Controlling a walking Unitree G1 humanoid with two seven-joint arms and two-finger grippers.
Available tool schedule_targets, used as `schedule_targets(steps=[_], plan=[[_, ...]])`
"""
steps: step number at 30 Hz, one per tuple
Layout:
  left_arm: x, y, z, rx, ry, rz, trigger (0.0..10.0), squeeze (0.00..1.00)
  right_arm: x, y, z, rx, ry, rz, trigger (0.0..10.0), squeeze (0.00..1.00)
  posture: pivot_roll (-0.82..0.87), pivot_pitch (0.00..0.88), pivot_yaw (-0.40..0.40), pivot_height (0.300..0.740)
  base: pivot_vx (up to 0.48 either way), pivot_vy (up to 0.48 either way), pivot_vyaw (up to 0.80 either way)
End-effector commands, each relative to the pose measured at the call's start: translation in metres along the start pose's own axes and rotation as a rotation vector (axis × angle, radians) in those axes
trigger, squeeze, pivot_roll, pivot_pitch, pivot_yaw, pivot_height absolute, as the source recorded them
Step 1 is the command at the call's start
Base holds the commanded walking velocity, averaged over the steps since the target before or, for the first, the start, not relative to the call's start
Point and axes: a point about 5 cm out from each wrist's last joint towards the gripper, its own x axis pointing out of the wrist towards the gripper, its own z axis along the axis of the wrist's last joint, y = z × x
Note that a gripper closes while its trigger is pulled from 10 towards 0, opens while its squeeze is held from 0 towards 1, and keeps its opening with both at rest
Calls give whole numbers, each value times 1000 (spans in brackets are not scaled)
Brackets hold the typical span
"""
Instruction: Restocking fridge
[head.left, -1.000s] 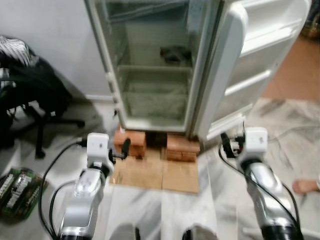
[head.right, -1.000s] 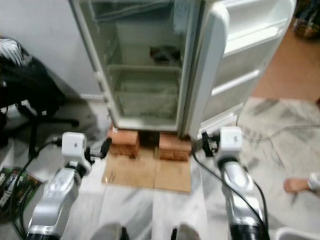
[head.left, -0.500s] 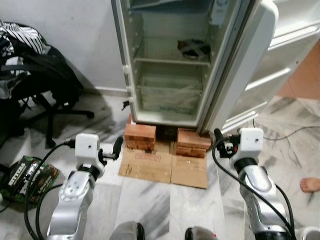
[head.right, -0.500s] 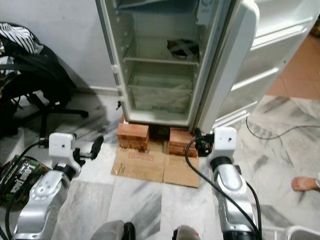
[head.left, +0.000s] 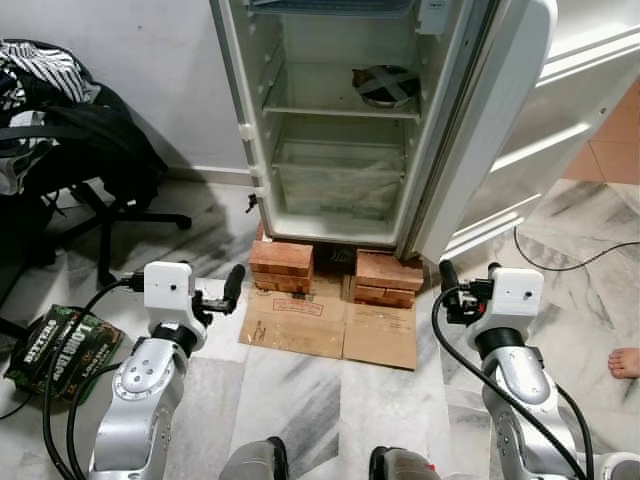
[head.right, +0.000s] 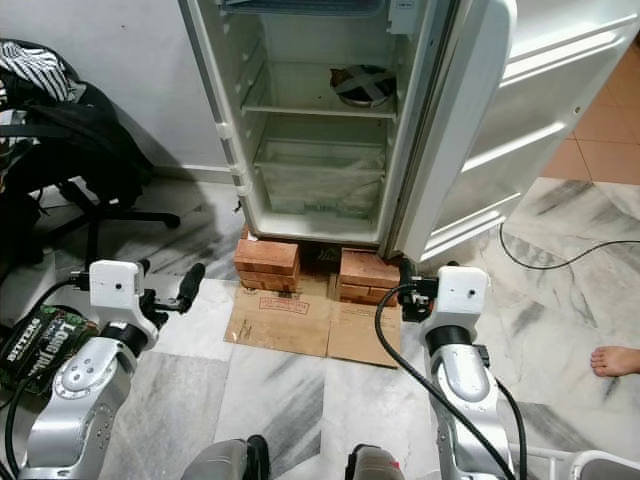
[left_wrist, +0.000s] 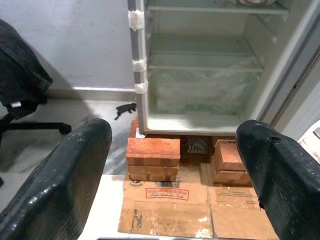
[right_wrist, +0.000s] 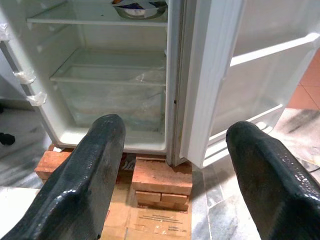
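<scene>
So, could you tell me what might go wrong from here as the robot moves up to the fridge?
1. The fridge stands on brick stacks; a bump from either arm might shake it.
2. The cardboard on the marble floor could slip underfoot.
3. A cable trails on the floor to the right, and a person's foot is nearby. Both are hazards if the robot steps sideways.

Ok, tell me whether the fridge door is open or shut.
Open. The fridge door is swung wide to the right, exposing the shelves and clear drawer.
</scene>
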Motion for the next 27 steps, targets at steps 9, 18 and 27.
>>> schedule_targets(steps=[9, 18, 27], plan=[[-6, 0, 0, -10, 8, 16, 10000, 0, -1, -2, 5, -3, -28, -4, 10000, 0, 29, 159, 68, 740, 0, 0, 0], [-3, 4, 3, 2, 4, 15, 10000, 0, 6, -1, 10, -24, -49, 1, 10000, 0, 21, 163, 82, 740, 0, 0, 0], [3, 1, 8, -2, -11, 5, 10000, 0, 24, 2, 20, -39, -76, 29, 10000, 0, 27, 168, 64, 740, 177, 0, 745]])
